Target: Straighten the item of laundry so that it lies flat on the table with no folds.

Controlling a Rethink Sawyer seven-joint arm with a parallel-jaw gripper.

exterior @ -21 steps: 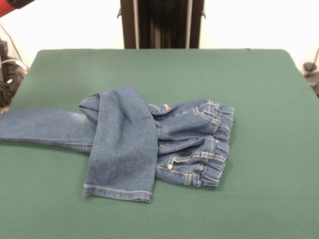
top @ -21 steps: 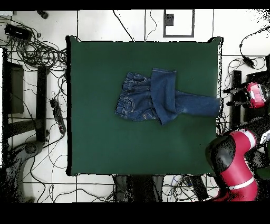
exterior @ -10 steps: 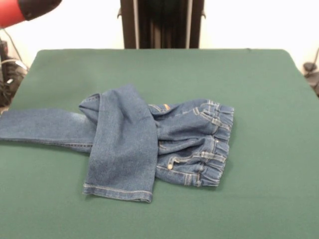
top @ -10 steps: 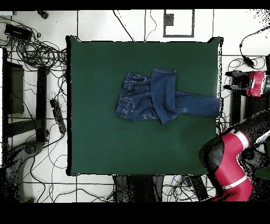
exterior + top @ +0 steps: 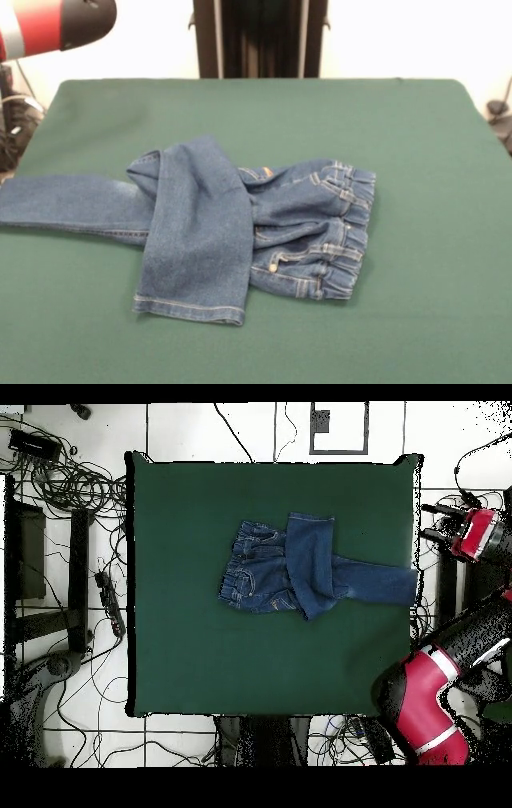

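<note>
A small pair of blue denim jeans [image 5: 240, 228] lies near the middle of a large bench [image 5: 416, 160] covered in dark green cloth. From the front, the gathered waistband faces right, one leg stretches flat to the left until it runs out of the picture at the bench's edge, and the other leg is folded across the first, lying toward the camera with its hemmed cuff nearest the front edge. The seat and waist are bunched in soft ridges. From overhead the same jeans [image 5: 305, 567] show the straight leg reaching the bench's side nearest the arm. The cloth looks the same as it did a second ago: no fold has shifted. What has changed is the robot's red and black arm [image 5: 430, 704]. Over the last second its end has travelled along the bench's side, outside the edge, and more of a red and black link [image 5: 56, 24] now shows in the upper left corner of the front view. The pincer [image 5: 438, 524] hangs off the bench, just beyond the edge and near the end of the straight leg, touching nothing. Two dark prongs point toward the bench, spread wide apart; it holds nothing. The straightening has not begun, and the arm seems to be positioning itself for a first approach. The crossed leg will need lifting off and laying out beside the other.
</note>
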